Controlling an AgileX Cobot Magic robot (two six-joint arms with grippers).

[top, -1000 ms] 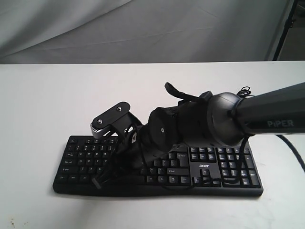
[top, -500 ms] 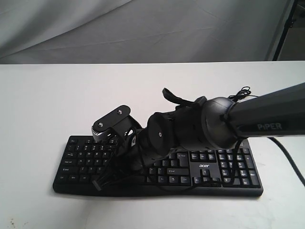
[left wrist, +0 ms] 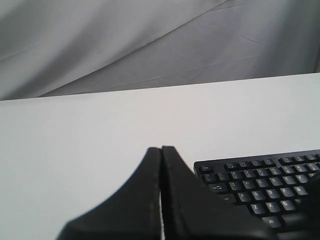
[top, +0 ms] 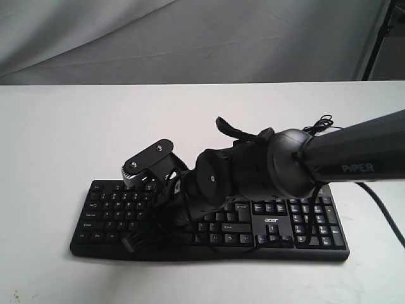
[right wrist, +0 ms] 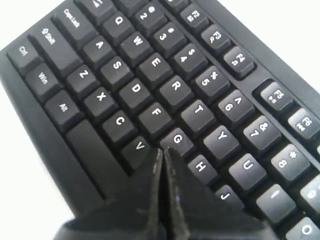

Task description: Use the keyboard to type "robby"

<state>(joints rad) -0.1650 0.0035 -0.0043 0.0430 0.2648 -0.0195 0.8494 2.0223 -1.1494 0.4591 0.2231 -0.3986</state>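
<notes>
1. The right gripper (right wrist: 161, 152) is clenched on nothing, its two tips pressed together into one blunt point. It is held low over the keyboard (right wrist: 150, 75), between the V key (right wrist: 139, 146) and the G key (right wrist: 176, 139), where B would be expected. That key is hidden under the tips.
2. The step in hand is judged to be a press of B. How far into the word the typing has got cannot be told.
3. The point is best brought straight down on the middle of the one key, so that no neighbouring key is caught.
4. A short, light press is advised, followed by a clean lift before any sideways travel. For the doubled letter, the key should be fully released between presses.
5. The left gripper (left wrist: 161, 150) is likewise closed and empty. It is held over the white table (top: 63, 139) just off the keyboard's Esc corner, and no key is touched.
6. The keyboard is wide, black and full-size, with white-lettered keys, a number pad (top: 316, 221) and a small acer logo (top: 271, 220).
7. It lies flat on the near part of the table. Its middle is covered by the right arm (top: 354, 158) in the exterior view, and a thin black cable (top: 324, 120) is seen behind its number-pad end.
</notes>
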